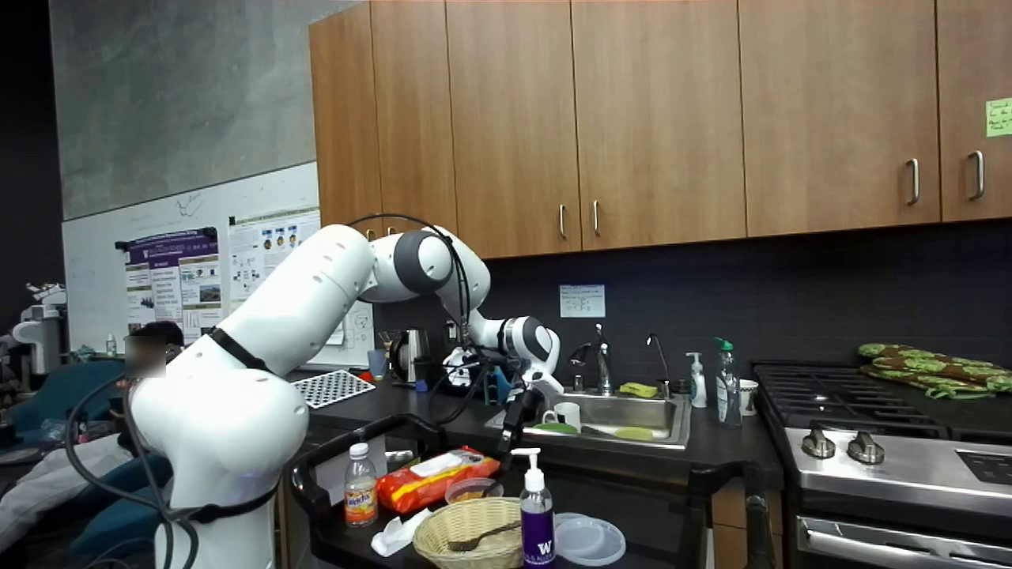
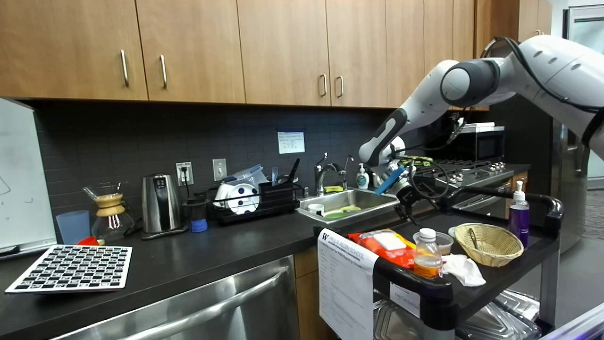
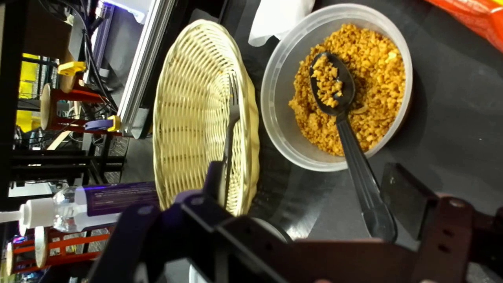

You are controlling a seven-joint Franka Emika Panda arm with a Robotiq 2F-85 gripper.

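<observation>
My gripper (image 3: 310, 192) is open over the black cart top, its two fingers wide apart in the wrist view. It also shows at the end of the arm in both exterior views (image 1: 514, 423) (image 2: 406, 212). A black spoon (image 3: 359, 169) rests in a round clear tub (image 3: 275, 129) of orange-brown crumbs (image 3: 377, 90), with crumbs in its bowl. Its handle sticks out over the rim between my fingers, closer to the right one; no grip on it shows. A wicker basket (image 3: 184, 118) holding a dark fork (image 3: 232, 118) lies beside the left finger, which overlaps the fork's handle in view.
A pump bottle (image 1: 538, 514) and clear lid (image 1: 589, 541) stand near the basket. A red-orange packet (image 2: 384, 248), juice bottle (image 2: 427, 259) and white napkin (image 2: 465, 269) are also on the cart. The cart's raised black handles (image 1: 755, 506) and the sink (image 1: 680, 423) are nearby.
</observation>
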